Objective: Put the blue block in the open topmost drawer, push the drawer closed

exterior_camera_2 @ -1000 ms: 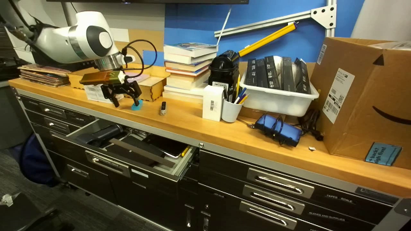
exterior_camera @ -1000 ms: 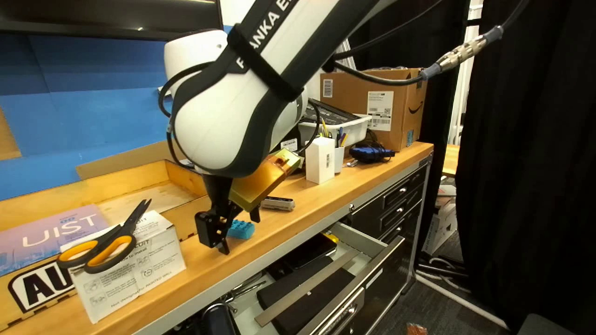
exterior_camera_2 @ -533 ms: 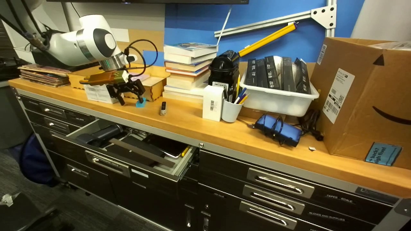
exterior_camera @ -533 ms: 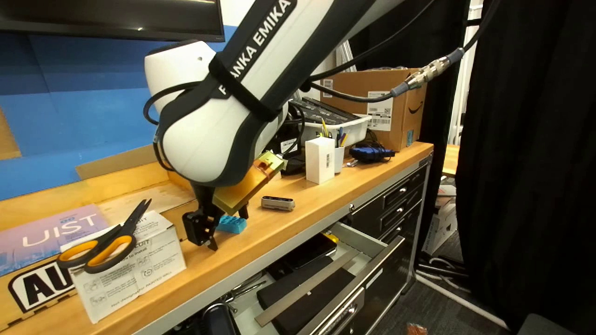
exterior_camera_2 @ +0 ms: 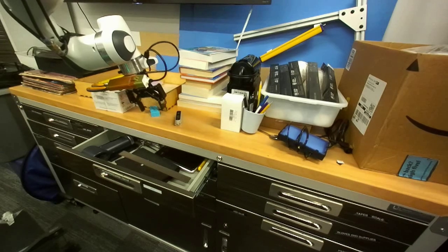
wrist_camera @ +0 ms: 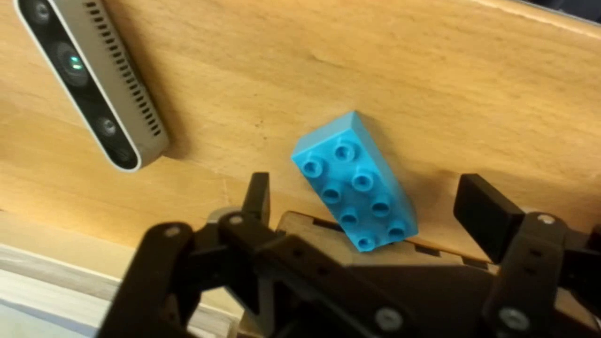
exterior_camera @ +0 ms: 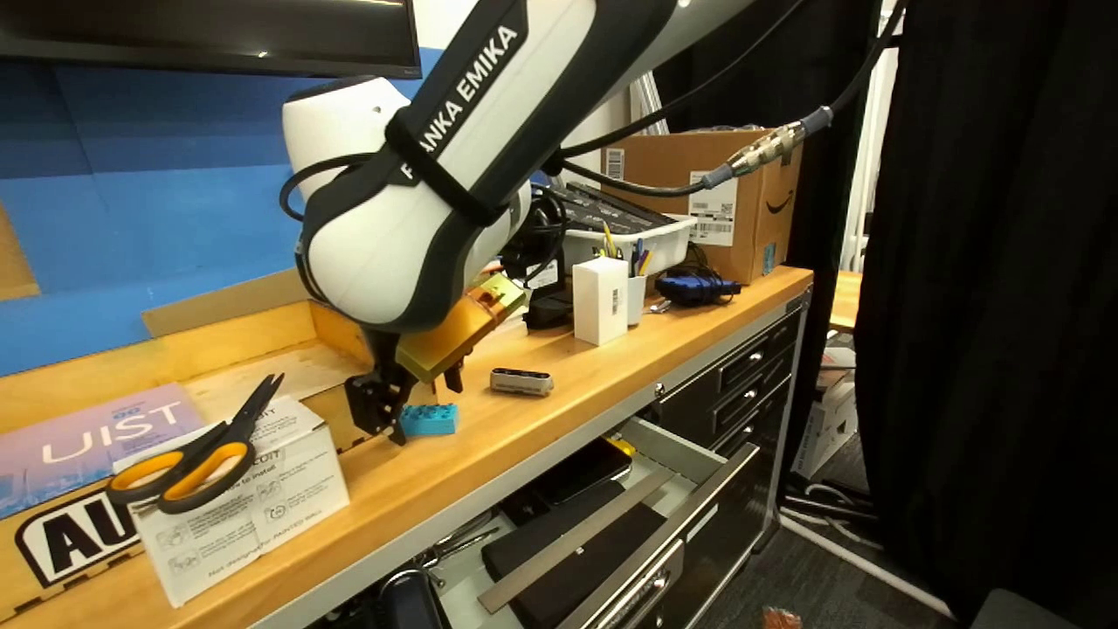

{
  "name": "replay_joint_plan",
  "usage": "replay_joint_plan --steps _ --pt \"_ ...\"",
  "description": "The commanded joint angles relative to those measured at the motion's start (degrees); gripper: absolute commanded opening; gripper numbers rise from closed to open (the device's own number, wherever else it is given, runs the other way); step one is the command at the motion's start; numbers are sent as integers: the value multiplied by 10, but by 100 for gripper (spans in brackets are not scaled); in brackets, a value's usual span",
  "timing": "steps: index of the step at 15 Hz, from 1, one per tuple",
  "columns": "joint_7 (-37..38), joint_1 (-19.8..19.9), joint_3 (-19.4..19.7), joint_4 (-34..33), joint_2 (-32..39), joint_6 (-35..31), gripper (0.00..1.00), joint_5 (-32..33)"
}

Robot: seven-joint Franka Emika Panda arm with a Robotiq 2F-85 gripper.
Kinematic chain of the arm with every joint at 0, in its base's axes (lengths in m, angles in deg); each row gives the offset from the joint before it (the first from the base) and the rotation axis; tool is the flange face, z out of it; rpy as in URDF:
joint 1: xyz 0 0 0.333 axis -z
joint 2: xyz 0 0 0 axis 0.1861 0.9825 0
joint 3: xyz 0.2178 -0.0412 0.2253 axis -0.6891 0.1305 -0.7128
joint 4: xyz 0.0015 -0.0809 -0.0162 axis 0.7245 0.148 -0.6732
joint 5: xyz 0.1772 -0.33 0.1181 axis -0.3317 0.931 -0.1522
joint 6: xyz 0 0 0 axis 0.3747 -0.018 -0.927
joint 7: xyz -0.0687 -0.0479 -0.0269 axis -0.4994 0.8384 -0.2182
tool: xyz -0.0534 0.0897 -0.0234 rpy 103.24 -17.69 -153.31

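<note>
The blue block [wrist_camera: 354, 185] lies studs up on the desk [wrist_camera: 225, 94], and in the wrist view it shows between the fingers [wrist_camera: 486, 211], which are released and spread wide, apart from it on both sides; whether their tips meet the desk I cannot tell. In an exterior view the nearer of the two overlaps the block's left end, and an amber part [exterior_camera: 458, 336] above conceals most of the farther one. The arm [exterior_camera: 376, 253] runs off the top there. The drawer [exterior_camera: 659, 539] is pulled out on the near side of the desk, lower than the block; its left end leaves that view at the bottom, and its far part is hidden by the desk's edge. A strip [exterior_camera: 603, 524] lies across black flat things [exterior_camera: 616, 548] inside, hard to tell apart. A small grey bar with lenses [wrist_camera: 101, 89] sits left of the block in the wrist view, cut off at the top. Farther left in an exterior view, orange-handled scissors [exterior_camera: 231, 437] rest on a white box [exterior_camera: 262, 507], which covers the end of a sign [exterior_camera: 74, 537] beginning "AU".
</note>
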Motion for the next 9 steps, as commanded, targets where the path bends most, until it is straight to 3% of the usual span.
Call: replay_joint_plan --steps 1,2,3,5,9 --pt "3 -12 14 -41 27 12 100 8" --pt "3 -13 16 -45 32 12 99 9" --pt "-1 -14 18 -47 37 13 75 10" --pt "-13 -14 16 -46 39 18 71 4" --pt "-48 -22 12 -4 -1 72 38 18"
